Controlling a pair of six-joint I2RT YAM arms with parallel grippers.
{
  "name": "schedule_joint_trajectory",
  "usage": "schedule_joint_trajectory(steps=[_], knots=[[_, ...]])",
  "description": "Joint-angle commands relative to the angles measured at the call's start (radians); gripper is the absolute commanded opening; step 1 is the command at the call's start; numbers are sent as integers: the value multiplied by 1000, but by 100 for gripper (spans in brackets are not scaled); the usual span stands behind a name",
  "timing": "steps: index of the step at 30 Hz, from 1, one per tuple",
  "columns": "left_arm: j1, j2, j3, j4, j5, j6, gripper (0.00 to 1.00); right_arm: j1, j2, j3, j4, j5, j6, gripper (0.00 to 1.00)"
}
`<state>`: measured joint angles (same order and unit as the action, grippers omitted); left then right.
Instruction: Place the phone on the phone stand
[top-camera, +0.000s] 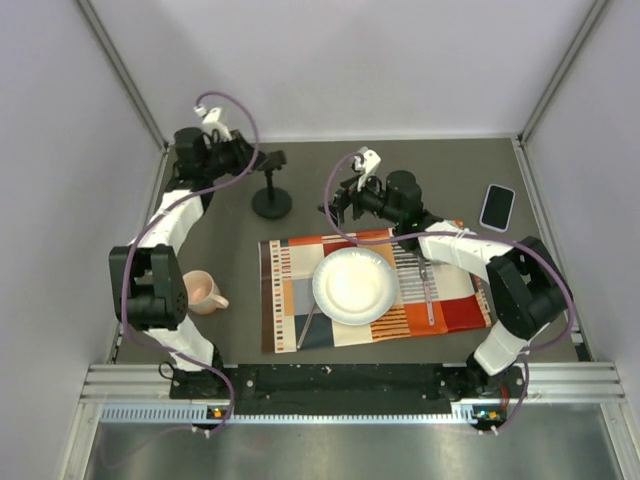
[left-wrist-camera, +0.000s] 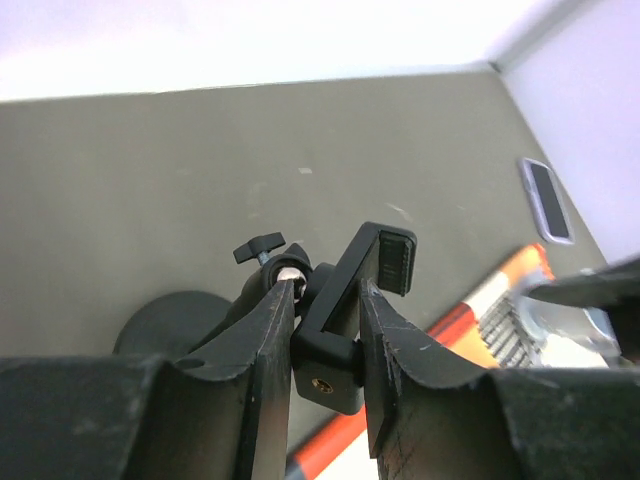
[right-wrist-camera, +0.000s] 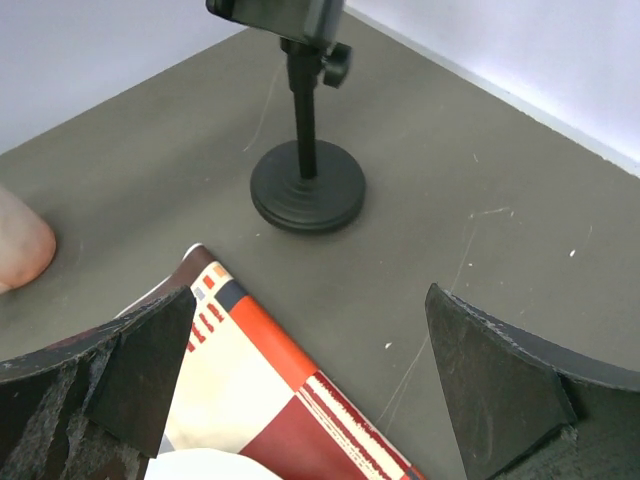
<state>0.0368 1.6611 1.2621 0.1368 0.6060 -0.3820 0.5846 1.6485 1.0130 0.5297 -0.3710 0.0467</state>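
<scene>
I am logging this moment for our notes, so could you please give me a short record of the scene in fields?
phone: slim black-screened smartphone with pale edge, flat on the grey table, far right corner, untouched
stand: black disc-based phone stand, upright, left of centre
left claw: shut on the stand's cradle arm
right claw: open, empty, near the striped placemat's far edge
others: round white plate and metal fork on the placemat; pink mug beside it
task state: phone not yet on stand
</scene>
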Motion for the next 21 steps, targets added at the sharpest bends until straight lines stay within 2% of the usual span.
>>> schedule_joint_trajectory(steps=[1,7,10,17,21], knots=[[-118,41,152,92,146,118,0,-20,16,53,3,56,54,99],[-205,158,175,173,242,77,0,-46,33,70,-42,188,105,99],[-233,184,155,259,253,61,0,-81,31,59,-28,193,163,99],[-249,232,174,258,279,61,0,-124,39,52,-23,182,217,99],[-247,239,192,212,325,115,0,-124,37,50,-17,175,225,98]])
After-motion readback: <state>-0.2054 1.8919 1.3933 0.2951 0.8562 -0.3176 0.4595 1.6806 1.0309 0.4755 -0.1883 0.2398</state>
